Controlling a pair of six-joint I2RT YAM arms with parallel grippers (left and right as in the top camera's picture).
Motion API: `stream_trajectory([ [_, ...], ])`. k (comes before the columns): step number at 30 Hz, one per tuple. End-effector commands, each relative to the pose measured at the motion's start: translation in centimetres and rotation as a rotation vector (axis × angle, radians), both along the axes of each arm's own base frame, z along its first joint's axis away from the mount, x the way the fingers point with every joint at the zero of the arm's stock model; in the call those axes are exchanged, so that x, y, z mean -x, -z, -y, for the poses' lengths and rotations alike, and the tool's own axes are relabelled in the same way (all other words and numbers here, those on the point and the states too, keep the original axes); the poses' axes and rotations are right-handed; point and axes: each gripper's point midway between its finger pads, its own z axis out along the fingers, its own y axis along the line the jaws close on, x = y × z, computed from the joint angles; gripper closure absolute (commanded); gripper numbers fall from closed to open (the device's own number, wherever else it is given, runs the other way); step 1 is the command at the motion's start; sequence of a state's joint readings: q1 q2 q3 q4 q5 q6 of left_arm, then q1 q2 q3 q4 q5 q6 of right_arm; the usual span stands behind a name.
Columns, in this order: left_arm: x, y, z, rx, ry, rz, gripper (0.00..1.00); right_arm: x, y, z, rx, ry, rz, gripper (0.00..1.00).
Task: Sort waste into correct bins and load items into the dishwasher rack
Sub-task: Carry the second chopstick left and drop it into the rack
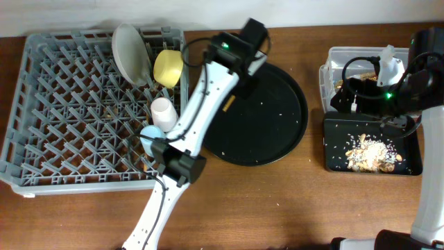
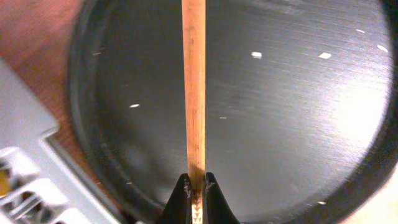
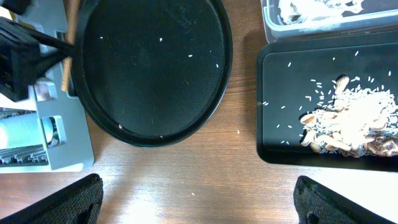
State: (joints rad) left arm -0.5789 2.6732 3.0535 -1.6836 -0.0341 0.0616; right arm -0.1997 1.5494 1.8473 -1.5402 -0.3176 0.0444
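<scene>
Dishwasher rack (image 1: 69, 104) is seen on the left of the wooden worktop (image 1: 277, 208), and 4 items are found along its right side: the pale grey-green plate (image 1: 130, 54) is stood on edge between the pegs at the back, the yellow bowl (image 1: 168, 67) is tilted just beside it, the small white cup (image 1: 164, 112) is set nearer the front, and the light-blue cup (image 1: 150, 136) is partly hidden under the left arm. Just right of the rack, the left pincer (image 2: 196, 186) is held over the left rim of the round black tray (image 1: 277, 139), its jaws closed tight on the wooden chopsticks (image 2: 194, 93), which are gripped at 1 end and stretched out above the tray; whether 1 stick or 2 are clamped cannot be told. A few white grains are scattered on the tray. Further right, crumpled white tissue (image 3: 311, 9) is seen in the clear tub (image 1: 326, 76), and beige food scraps (image 1: 371, 154) are heaped in the flat black rectangular tray (image 1: 333, 163) in front of it. The right pincer (image 3: 199, 202) is spread wide and nothing is held in it.
</scene>
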Motion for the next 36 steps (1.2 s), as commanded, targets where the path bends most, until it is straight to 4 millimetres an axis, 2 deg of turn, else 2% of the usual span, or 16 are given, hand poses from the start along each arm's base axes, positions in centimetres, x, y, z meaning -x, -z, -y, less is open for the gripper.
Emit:
stream_trajectory([
  [1,-1.3,-5.3,-3.5,0.063,-0.093,0.083,1.00,0.0,0.1,0.3,0.012,-0.003,-0.002,0.02],
  [2,-1.4,-7.5,-5.0,0.081,-0.120,0.115,1.00,0.0,0.1,0.3,0.012,-0.003,-0.002,0.01],
  [4,-1.4,-9.8,-6.8,0.099,-0.150,0.149,1.00,0.0,0.1,0.3,0.012,-0.003,-0.002,0.02],
  [7,-0.2,-14.4,-11.6,0.114,-0.230,0.194,1.00,0.0,0.1,0.3,0.012,-0.003,-0.002,0.02],
  [9,1.5,-15.9,-15.4,0.101,-0.300,0.180,1.00,0.0,0.1,0.3,0.012,-0.003,-0.002,0.02],
  [11,3.6,-15.8,-19.1,0.075,-0.383,0.128,1.00,0.0,0.1,0.3,0.012,-0.003,-0.002,0.02],
  [13,5.5,-14.5,-21.8,0.041,-0.442,0.059,1.00,0.0,0.1,0.3,0.012,-0.003,-0.002,0.02],
  [16,7.1,-10.6,-24.8,-0.014,-0.513,-0.080,1.00,0.0,0.1,0.3,0.012,-0.003,-0.002,0.01],
  [22,6.8,-0.9,-27.5,-0.115,-0.567,-0.183,1.00,0.0,0.1,0.3,0.012,-0.003,-0.002,0.02],
  [24,6.7,1.3,-28.7,-0.143,-0.590,-0.183,1.00,0.0,0.1,0.3,0.012,-0.003,-0.002,0.01],
  [27,6.3,3.2,-29.3,-0.133,-0.607,-0.170,0.98,0.0,0.1,0.3,0.012,-0.003,-0.002,0.02],
  [29,6.2,4.0,-29.2,-0.130,-0.605,-0.162,0.91,0.0,0.1,0.3,0.012,-0.003,-0.002,0.02],
  [30,6.2,4.2,-29.2,-0.130,-0.605,-0.161,0.84,0.0,0.1,0.3,0.012,-0.003,-0.002,0.02],
  [31,6.2,4.3,-29.2,-0.131,-0.606,-0.164,0.66,0.0,0.1,0.3,0.012,-0.003,-0.002,0.02],
  [33,6.2,4.3,-29.1,-0.123,-0.604,-0.167,0.47,0.0,0.1,0.3,0.012,-0.003,-0.002,0.01],
  [36,6.1,4.3,-28.6,-0.096,-0.600,-0.169,0.40,0.0,0.1,0.3,0.012,-0.003,-0.002,0.02],
])
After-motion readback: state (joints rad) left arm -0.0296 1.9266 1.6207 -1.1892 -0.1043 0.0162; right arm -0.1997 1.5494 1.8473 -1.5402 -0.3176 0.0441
